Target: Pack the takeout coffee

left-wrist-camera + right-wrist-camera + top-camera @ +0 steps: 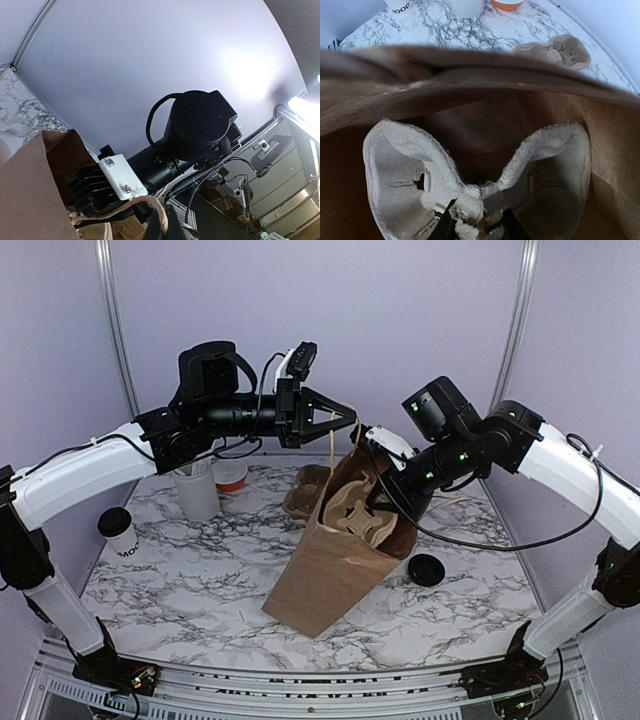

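- The marble bench [200,590] carries everything; both arms reach in over its middle.
- A brown paper bag [320,580] stands tilted at the centre of the bench, its open mouth turned up and toward the right arm.
- The left gripper [350,421] hangs above the bag's mouth with its fingers together, apparently pinching the bag's thin paper handle [331,452] to hold the mouth up.
- The right gripper [476,227] is inside the bag's mouth, clamped on the middle ridge of a pulp cup carrier [405,170]. The carrier is partly inside the bag and both of its cup wells are empty.
- A second pulp carrier [305,492] lies on the bench just behind the bag.
- A tall grey-white utensil holder [197,495] stands at the back left, with an open bowl [231,476], orange outside, just beside it.
- The takeout coffee [119,534], lid on, stands upright near the left edge of the bench, well apart from the bag and from both grippers.
- A loose black lid [427,569] lies flat on the bench to the right of the bag.
- Progress, as I judge it: the bag is open and the carrier is going in, so the preparation is under way. The coffee itself is untouched; it has yet to be picked up, seated and bagged.
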Controlling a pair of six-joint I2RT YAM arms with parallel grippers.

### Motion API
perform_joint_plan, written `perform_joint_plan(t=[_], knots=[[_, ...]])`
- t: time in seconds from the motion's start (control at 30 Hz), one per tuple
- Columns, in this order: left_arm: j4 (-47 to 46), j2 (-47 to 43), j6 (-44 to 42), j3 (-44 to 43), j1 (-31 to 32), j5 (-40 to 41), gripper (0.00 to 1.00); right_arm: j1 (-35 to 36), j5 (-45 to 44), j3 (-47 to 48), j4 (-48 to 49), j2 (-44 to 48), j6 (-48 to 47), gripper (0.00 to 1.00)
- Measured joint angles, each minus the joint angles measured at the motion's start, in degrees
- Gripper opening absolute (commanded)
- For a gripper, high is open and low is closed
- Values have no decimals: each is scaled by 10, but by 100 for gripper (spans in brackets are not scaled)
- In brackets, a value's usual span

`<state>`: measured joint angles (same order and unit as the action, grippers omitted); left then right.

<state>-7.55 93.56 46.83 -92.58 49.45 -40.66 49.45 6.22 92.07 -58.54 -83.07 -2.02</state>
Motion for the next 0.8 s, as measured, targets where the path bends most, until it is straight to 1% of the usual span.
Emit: perform_joint_plan(t=[0.13, 0.3, 0.57, 0.8], knots=[[-11, -14, 15, 14, -14, -2, 0, 0, -6, 0, 3, -13, 0, 21], [-23, -40, 21, 63, -46, 2, 0, 1, -8, 6, 11, -33, 0, 21], [-25, -82, 15, 147, -86, 5, 0, 14, -8, 75, 18, -72, 0, 21], [-13, -113, -11, 166, -98, 10, 0, 34, -18, 127, 19, -134, -5, 21]])
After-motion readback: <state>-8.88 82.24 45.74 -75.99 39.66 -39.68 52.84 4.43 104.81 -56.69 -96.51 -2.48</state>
